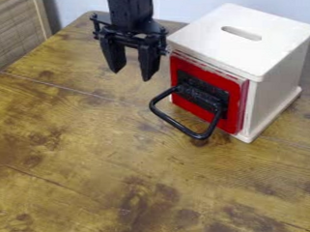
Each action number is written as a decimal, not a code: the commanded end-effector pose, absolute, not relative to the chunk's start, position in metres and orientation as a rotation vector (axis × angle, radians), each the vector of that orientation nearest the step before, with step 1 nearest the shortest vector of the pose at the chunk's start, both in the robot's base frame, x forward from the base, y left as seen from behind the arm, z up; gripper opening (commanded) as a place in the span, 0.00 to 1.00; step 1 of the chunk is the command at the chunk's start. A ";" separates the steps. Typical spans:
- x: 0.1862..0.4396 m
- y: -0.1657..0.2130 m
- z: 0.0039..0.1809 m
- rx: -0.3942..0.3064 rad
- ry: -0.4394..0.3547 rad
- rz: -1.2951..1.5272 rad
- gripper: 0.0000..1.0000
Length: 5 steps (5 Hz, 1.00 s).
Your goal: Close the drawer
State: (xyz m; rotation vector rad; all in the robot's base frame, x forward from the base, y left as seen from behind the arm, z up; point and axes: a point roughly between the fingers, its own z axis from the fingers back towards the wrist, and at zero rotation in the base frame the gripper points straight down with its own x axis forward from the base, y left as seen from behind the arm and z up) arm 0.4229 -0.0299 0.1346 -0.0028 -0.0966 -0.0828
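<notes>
Camera view: black gripper (130, 68) hangs empty at ten o'clock of the drawer (204, 89) (fingers look parted), touching nothing.

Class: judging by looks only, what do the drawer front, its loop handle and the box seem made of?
Drawer front: red, smooth, probably painted wood. Loop handle: black, thin, bent rod, likely metal or plastic. Box: pale, matte, apparently unpainted wood.

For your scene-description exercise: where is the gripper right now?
The gripper hangs upper left of centre in the camera view, above the wooden table, left of the red drawer, not touching it.
</notes>
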 end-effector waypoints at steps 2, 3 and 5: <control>0.423 -0.018 0.188 -0.002 -0.236 -0.054 1.00; 0.426 -0.017 0.186 -0.001 -0.241 -0.052 1.00; 0.432 -0.017 0.178 0.001 -0.223 -0.045 1.00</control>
